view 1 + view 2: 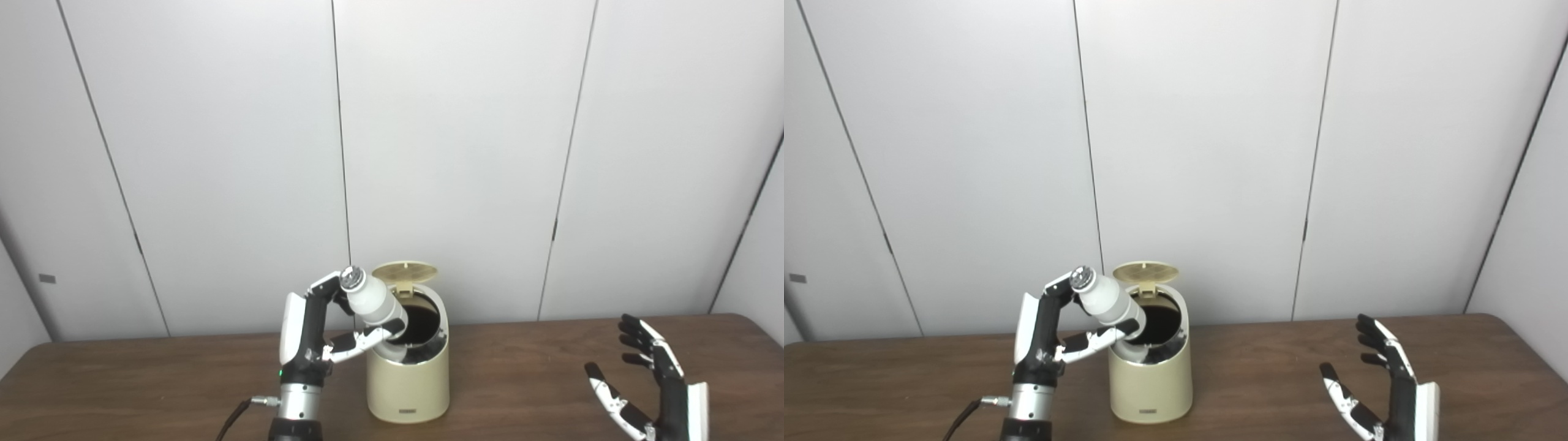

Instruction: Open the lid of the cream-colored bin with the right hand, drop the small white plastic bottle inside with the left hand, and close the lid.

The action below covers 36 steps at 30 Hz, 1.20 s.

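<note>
White wall panels stood behind the brown wooden surface point(520, 367). On it the cream-colored bin point(409, 373) sat with its lid point(405, 271) tipped up at twelve o'clock. The left hand point(318, 334) pinched the small white plastic bottle point(375, 301), tilted, base over the rim at nine o'clock. The right hand point(649, 383) waited spread, well apart at three o'clock. Best, I judged, to centre the base over the opening before letting go.

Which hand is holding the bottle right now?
The left hand, beside the bin; its fingers wrap the white bottle tilted over the opening. The right hand is open, empty, far right.
</note>
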Tool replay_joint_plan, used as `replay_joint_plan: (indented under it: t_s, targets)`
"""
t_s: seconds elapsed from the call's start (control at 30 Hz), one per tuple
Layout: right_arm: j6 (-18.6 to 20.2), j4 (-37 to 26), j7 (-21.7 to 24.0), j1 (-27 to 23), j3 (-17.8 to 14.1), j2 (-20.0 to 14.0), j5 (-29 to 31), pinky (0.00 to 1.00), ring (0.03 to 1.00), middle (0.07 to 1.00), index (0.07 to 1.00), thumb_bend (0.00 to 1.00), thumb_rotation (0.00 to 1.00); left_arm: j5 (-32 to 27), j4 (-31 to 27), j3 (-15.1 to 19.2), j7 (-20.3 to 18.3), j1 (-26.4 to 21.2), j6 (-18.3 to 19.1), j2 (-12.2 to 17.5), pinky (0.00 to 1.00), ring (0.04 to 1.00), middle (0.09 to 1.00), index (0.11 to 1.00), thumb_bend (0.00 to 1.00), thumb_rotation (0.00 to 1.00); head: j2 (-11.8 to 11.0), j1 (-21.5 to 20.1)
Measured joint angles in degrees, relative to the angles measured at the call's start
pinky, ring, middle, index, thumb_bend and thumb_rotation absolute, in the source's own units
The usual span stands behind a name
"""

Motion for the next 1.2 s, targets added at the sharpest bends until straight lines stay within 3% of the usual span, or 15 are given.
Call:
replay_joint_plan:
  t_s: [0.23, 0.37, 0.67, 1.0, 1.13, 1.17, 1.2]
  targets:
    - [-0.5, 0.7, -0.1, -0.5, 0.1, 0.0, -0.2, 0.6, 0.716, 0.747, 0.777, 0.26, 0.2, 1.2, 3.4, -2.6, 3.4, -1.4, 0.0, 0.0, 0.34, 0.43, 0.492, 0.484, 0.5, 0.0, -0.1, 0.0]
    - [-0.5, 0.7, -0.1, -0.6, 0.2, 0.0, -0.3, 0.62, 0.733, 0.762, 0.785, 0.27, 0.08, 3.6, 6.8, -5.8, 7.9, -3.2, 0.0, 0.4, 0.38, 0.457, 0.498, 0.464, 0.5, 0.0, -0.2, 0.1]
    - [-0.5, 0.7, -0.4, -0.6, 0.2, 0.0, -0.3, 0.57, 0.698, 0.738, 0.777, 0.26, 0.09, 7.1, 13.5, -13.7, 16.9, -6.5, -0.1, 1.7, 0.41, 0.485, 0.501, 0.448, 0.5, 0.0, -0.4, 0.0]
    - [-0.4, -0.2, -0.4, -0.3, 0.2, 0.1, -0.5, 0.55, 0.685, 0.727, 0.77, 0.26, 0.03, 7.1, 17.7, -15.9, 18.7, -8.3, -0.8, 1.4, 0.42, 0.495, 0.503, 0.448, 0.5, 0.0, -0.4, 0.0]
    - [-0.4, -0.2, -0.4, -0.3, 0.1, 0.1, -0.5, 0.55, 0.684, 0.726, 0.771, 0.26, 0.03, 5.6, 17.7, -15.9, 16.9, -8.4, -1.3, 1.4, 0.45, 0.535, 0.527, 0.474, 0.52, 0.04, -0.6, 0.1]
    - [-0.4, -0.2, -0.4, -0.3, 0.1, 0.1, -0.5, 0.55, 0.688, 0.727, 0.772, 0.26, 0.03, 4.7, 17.5, -15.7, 15.7, -8.3, -1.5, 1.4, 0.47, 0.551, 0.545, 0.508, 0.8, 0.17, -0.6, 0.1]
    - [-0.4, -0.2, -0.4, -0.3, 0.1, 0.1, -0.5, 0.55, 0.684, 0.725, 0.771, 0.26, 0.03, 4.1, 17.2, -15.4, 14.7, -8.3, -1.7, 1.6, 0.48, 0.563, 0.556, 0.527, 0.9, 0.26, -0.6, 0.1]
